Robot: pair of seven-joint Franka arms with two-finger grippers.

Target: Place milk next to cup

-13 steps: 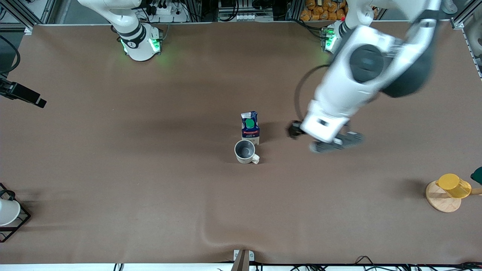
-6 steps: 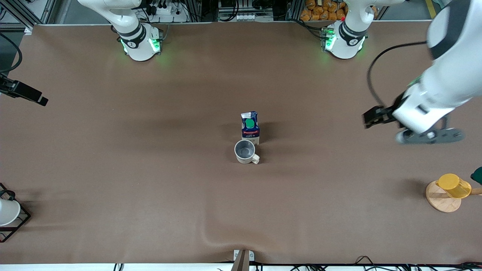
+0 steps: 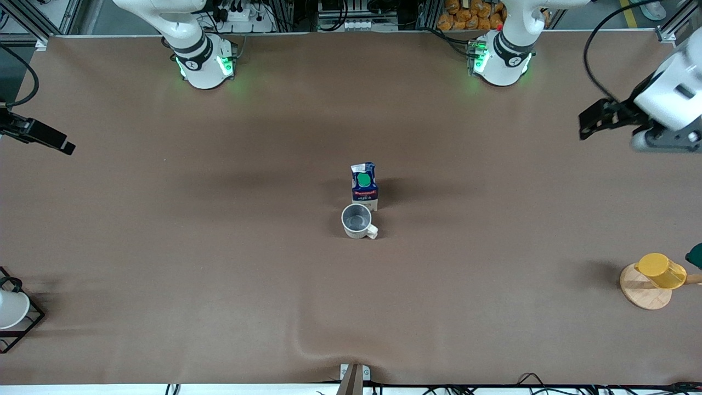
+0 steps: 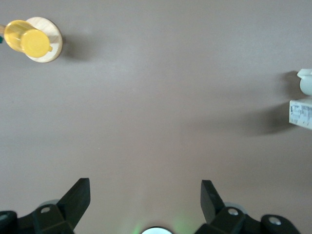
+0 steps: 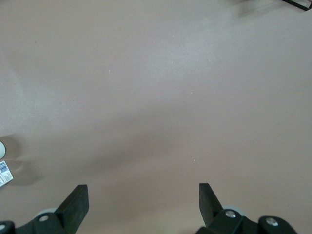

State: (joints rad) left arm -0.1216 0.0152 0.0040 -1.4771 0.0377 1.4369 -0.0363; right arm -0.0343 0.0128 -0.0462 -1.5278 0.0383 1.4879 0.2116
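Our left gripper at the frame's right edge and right gripper both gape empty, milk mid-frame touching the cup, so any careless return sweep could topple it.

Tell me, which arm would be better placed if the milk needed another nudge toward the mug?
Neither is close. The milk already stands beside the mug. The left gripper, open, hangs over its table end; the right gripper, also open, is equally distant.
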